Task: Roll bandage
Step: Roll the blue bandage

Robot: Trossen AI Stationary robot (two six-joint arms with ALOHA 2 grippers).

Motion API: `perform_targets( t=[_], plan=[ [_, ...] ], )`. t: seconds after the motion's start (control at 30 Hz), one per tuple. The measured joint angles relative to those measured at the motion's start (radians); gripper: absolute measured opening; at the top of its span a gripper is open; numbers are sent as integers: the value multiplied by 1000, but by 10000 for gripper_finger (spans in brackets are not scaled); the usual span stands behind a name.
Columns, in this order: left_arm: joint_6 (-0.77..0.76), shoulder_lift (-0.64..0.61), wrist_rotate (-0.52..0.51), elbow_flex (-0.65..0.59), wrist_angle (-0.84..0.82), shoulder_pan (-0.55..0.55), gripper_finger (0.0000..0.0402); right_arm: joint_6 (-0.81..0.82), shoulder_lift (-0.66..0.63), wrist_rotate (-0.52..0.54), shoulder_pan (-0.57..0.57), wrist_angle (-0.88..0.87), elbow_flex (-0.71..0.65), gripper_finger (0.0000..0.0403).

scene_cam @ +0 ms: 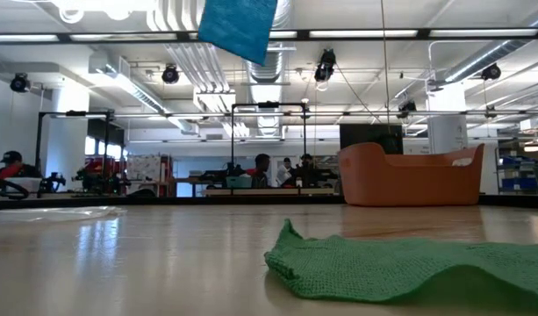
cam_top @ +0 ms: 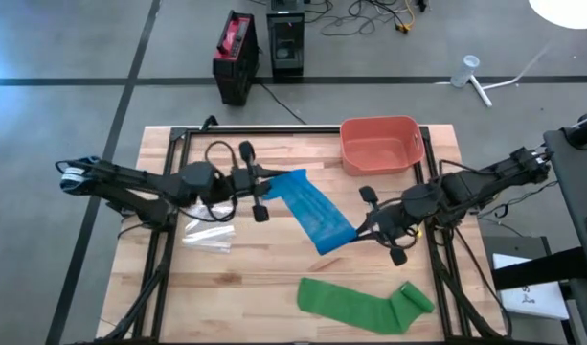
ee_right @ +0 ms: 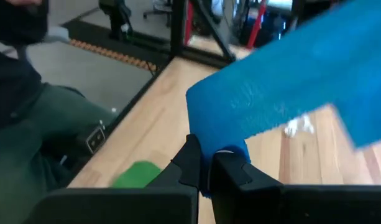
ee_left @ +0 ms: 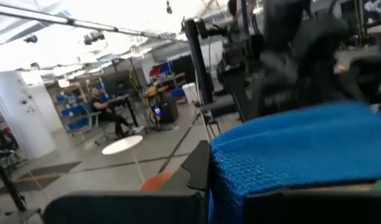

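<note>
A grey floor with dark lines surrounds my wooden desk (cam_top: 274, 287), and beyond it the low view shows a wide workshop with ceiling pipes, lamps and a few seated people far off. On the floor past the far edge stand a black-and-red box (cam_top: 235, 57) and a dark box (cam_top: 286, 43) beside it.

I hold a blue bandage (cam_top: 312, 211) stretched in the air between both arms, clear of the desk; in the low view only its end (scene_cam: 240, 26) hangs into sight at the top. My left fingers (cam_top: 259, 187) are clamped together on its far end, over the middle of the desk. In my left wrist view the blue weave (ee_left: 289, 155) fills the space right at my fingers (ee_left: 199, 168). My right fingers (cam_top: 374, 228) are pinched shut on the bandage's near end, toward the right side of the desk; my right wrist view shows the blue strip (ee_right: 277, 87) running away from the pinch (ee_right: 206, 165).

A green bandage (cam_top: 365, 305) lies flat and loose on the desk near the front edge, one end folded up a little; it sits close to the low camera (scene_cam: 400, 268). An orange tub (cam_top: 381, 144) stands at the far right of the desk. A clear plastic wrapper (cam_top: 209, 235) lies below my left arm, on the left half of the desk.
</note>
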Motion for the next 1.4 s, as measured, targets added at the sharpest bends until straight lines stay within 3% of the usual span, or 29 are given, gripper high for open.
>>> perform_targets(
  t=[0.3, 0.43, 0.67, 0.87, 0.93, 1.1, 1.4],
  plan=[
    [-23, 93, 15, 0, 54, 1, 0, -58, -75, 8, 1, 38, 0, 8],
    [-56, 120, 84, 0, 72, 1, 0, -68, -85, 9, 1, 48, 0, 8],
    [-99, 188, 114, 0, 108, -1, 0, -140, -85, 11, 1, 177, 0, 8],
    [-141, 243, 268, 0, 173, -8, 0, -190, -85, 96, 1, 226, 0, 8],
    [-145, 256, 278, 0, 189, -9, 3, -203, -84, 99, 1, 253, 0, 8],
    [-152, 267, 278, 0, 215, -9, 38, -204, -64, 112, 1, 320, 0, 8],
    [-159, 248, 278, 0, 309, -9, 144, -177, -24, 194, 1, 382, 0, 8]
  ],
)
